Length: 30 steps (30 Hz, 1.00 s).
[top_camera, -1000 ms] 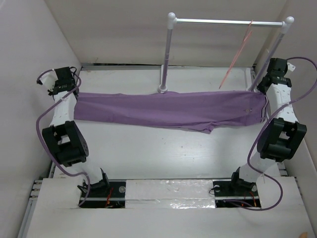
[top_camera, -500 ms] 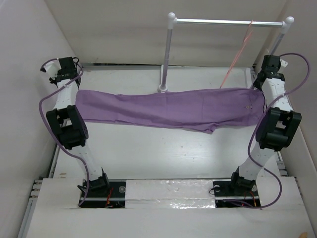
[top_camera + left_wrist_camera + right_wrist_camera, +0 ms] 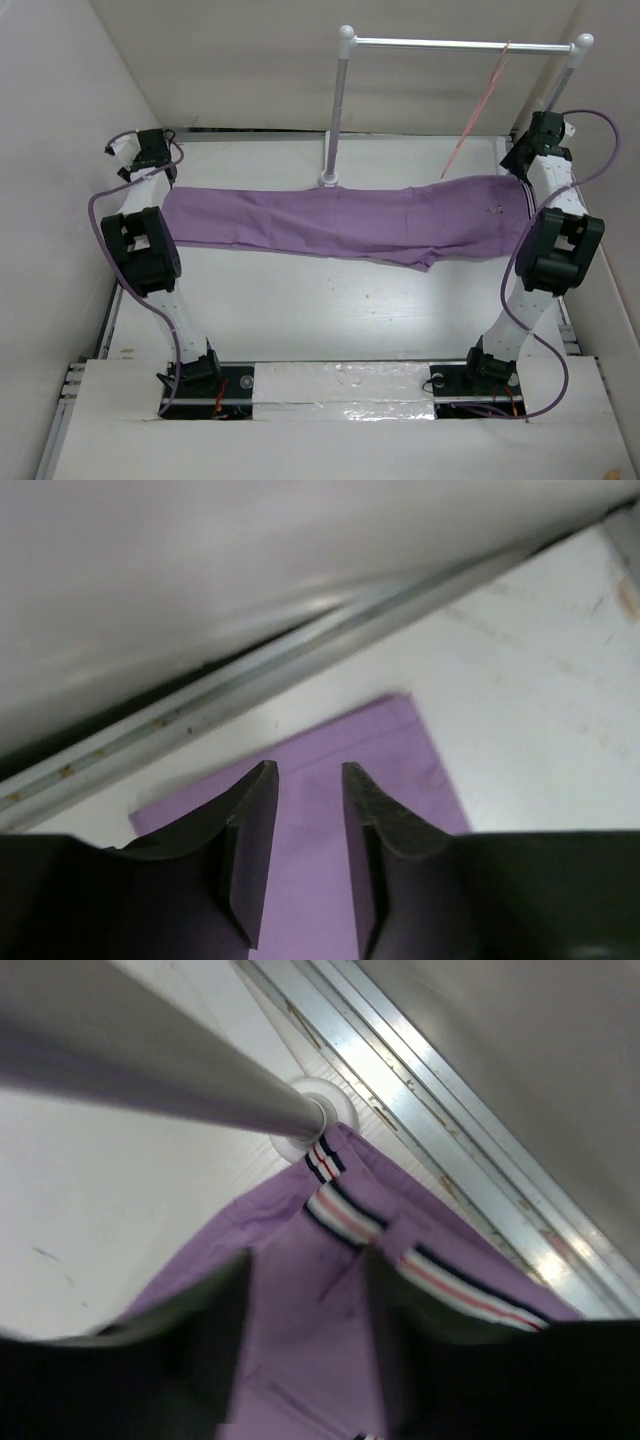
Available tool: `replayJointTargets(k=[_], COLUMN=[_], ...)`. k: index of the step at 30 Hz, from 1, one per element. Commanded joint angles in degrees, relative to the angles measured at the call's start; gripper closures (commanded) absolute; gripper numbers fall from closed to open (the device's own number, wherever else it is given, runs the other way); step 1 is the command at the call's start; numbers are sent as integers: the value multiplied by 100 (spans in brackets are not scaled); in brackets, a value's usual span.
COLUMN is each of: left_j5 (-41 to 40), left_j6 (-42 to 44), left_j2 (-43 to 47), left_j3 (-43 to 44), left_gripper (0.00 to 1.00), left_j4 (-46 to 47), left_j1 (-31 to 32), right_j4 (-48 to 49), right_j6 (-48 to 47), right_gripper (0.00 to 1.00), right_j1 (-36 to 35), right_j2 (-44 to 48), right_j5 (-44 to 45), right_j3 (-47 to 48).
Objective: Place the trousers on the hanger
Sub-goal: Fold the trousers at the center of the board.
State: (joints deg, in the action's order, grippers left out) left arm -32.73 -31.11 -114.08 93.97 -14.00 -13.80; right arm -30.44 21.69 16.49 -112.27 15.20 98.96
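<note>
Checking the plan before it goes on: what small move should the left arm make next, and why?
Probably lower the left gripper and close it on the trousers. Its fingers stand apart over the leg end, with cloth lying flat between them, so it seems nothing is gripped yet for lifting toward the hanger on the rail.

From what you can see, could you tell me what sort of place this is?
Likely a robot test booth: plain white walls enclose the table, two arms are bolted to its near edge, and a small rack holds one hanger.
</note>
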Motion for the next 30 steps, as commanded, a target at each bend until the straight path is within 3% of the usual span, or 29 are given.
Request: replayJointTargets(k=[1,2,6,7,9,12,14,16,18,19,21,23,24,27,30], left_j5=[345,425,1398,1444,1567,1612,1673,1761,1779,1779,1753,1691,1604,1437,1366], left_j6=[-166,-210,-475,-466,-431,-448,-501,-597,-659,-711,-756,-843,-852,-888,-879], left_j2=[597,807,1239,1265,1204,1055,1028,1046,1099,1107,1064,976,967,975,1019], left_j3=[-668,-1009,-1785,-1873,-1979,-2120,-2286,-2392,-2541,-2577,-2612,-2612,-2621,-2709,-2744], left_gripper=[68,65,64,63,60,59,59,59,58,58,58,58,58,58,58], left_j4=[143,195,362,380,214,38,11,2,64,90,56,-58,-85,-138,-191], left_j1=[-17,-17,-298,-298,-298,-351,-351,-351,-412,-413,-413,-465,-465,-465,-465], right_j4=[451,451,836,1229,1635,2400,2831,3365,3762,4208,4414,4362,4388,4441,4476], right_j6=[186,247,686,957,1231,1355,1416,1434,1426,1408,1338,1189,1101,1021,977], right_gripper=[38,27,11,7,2,3,12,70,97,97,95,87,73,49,34], right_j1=[109,170,320,389,451,373,277,223,223,162,161,161,161,240,468], right_j2=[161,231,810,1177,1574,2409,3005,3350,3780,3887,4089,4213,4291,4336,4222], right_j5=[-202,-254,-963,-1123,-1474,-1748,-1722,-1915,-2361,-2520,-2854,-3040,-3110,-3120,-3198], right_j3=[124,63,-683,-1242,-1842,-2959,-3729,-4251,-4995,-5218,-5692,-5878,-6036,-6221,-6397])
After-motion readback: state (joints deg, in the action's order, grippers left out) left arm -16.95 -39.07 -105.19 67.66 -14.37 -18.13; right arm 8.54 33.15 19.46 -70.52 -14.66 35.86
